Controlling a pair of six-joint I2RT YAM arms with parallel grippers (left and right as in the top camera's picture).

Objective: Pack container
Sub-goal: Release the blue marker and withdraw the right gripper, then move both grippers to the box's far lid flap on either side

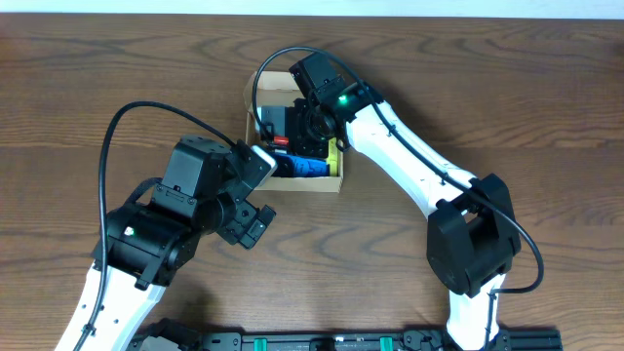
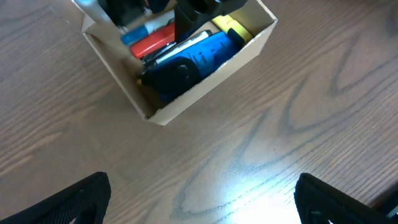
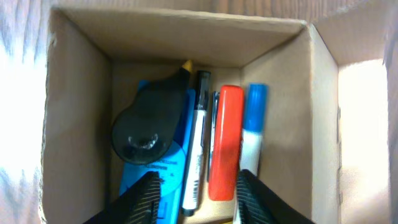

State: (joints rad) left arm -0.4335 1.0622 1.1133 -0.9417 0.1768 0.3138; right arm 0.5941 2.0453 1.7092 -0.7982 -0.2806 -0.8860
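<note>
The container is a small tan cardboard box, open on top, at the table's middle back. Its near wall also shows in the left wrist view and its inner wall in the right wrist view. Inside lie a blue and black item, a black and white marker, a red item and a blue-capped white stick. My right gripper is open and empty, its fingers inside the box above these items. My left gripper is open and empty over bare table, in front of the box.
The box's flap lid stands open at the far side. A yellow item lies at one end inside the box. The left arm sits left of the box; the right arm reaches in from the right.
</note>
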